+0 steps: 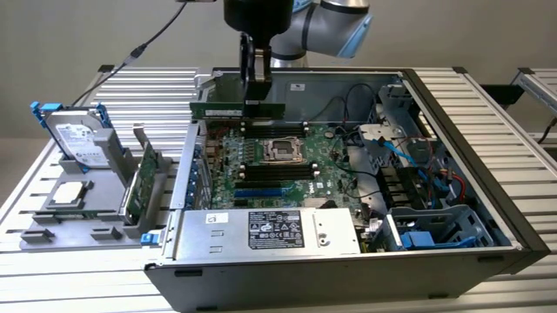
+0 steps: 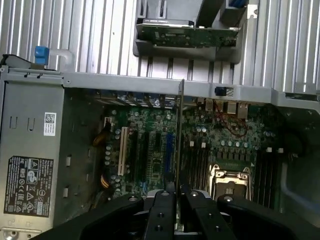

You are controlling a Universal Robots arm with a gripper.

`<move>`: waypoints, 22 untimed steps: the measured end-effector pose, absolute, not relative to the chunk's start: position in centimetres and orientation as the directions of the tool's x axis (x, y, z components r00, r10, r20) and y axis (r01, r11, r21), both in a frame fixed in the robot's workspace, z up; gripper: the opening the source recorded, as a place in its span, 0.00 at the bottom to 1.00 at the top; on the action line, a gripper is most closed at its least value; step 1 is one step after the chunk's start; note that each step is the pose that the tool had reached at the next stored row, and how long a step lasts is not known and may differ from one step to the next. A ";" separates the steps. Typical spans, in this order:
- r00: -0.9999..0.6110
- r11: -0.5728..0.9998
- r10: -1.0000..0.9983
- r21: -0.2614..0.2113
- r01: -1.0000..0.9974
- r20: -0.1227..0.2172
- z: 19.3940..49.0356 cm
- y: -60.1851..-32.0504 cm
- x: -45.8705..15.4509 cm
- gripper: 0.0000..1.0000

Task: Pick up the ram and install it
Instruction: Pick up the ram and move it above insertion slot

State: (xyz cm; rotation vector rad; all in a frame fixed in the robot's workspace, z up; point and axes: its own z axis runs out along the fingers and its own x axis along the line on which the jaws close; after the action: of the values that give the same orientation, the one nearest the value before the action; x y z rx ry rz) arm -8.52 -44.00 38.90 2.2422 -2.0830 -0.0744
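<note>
Ram (image 1: 237, 109) hangs level over the motherboard (image 1: 278, 166), inside the open PC case (image 1: 452, 150), near its back wall. Gripper (image 1: 255, 94) pinches its top edge. In the wrist view it sits edge-on betw. the fingers (image 2: 162, 205). Power supply (image 1: 261, 231) has a black label w/ white print, too small to read.

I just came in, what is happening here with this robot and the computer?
A robot arm works over an open computer case. Its gripper is shut on the ram, holding the stick level above the motherboard. The ram hangs in the air, not yet seated in a memory slot. A hard drive stands outside the case, on the exterior view's left.
</note>
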 end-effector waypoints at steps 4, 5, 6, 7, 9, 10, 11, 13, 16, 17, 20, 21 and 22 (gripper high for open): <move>0.074 -0.072 -0.997 0.092 -0.993 0.019 38.6 -42.8 -7.2 0.14; 0.074 -0.072 -0.997 0.092 -0.993 0.019 38.5 -42.6 -6.8 0.14; 0.074 -0.072 -0.997 0.092 -0.993 0.019 38.4 -42.4 -6.4 0.14; 0.074 -0.072 -0.997 0.092 -0.993 0.019 38.3 -42.1 -5.9 0.14; 0.075 -0.072 -0.997 0.092 -0.993 0.019 38.2 -41.8 -5.0 0.14; 0.074 -0.072 -0.997 0.092 -0.993 0.019 38.1 -41.6 -4.6 0.14; 0.074 -0.072 -0.997 0.092 -0.993 0.019 38.0 -41.4 -4.1 0.14; 0.074 -0.072 -0.997 0.092 -0.993 0.019 37.9 -41.0 -3.3 0.14; 0.075 -0.072 -0.997 0.092 -0.993 0.019 37.4 -40.2 -2.6 0.14; 0.074 -0.072 -0.997 0.092 -0.993 0.019 37.2 -40.0 -2.5 0.14; 0.075 -0.073 -0.997 0.092 -0.993 0.019 36.6 -39.0 -2.0 0.14; 0.075 -0.073 -0.997 0.092 -0.993 0.019 36.5 -38.7 -1.8 0.14; 0.075 -0.073 -0.997 0.092 -0.993 0.019 36.3 -38.5 -1.6 0.14</move>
State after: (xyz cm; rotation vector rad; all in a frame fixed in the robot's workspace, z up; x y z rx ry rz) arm -1.59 -38.46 36.30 2.2425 -2.0827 -0.0744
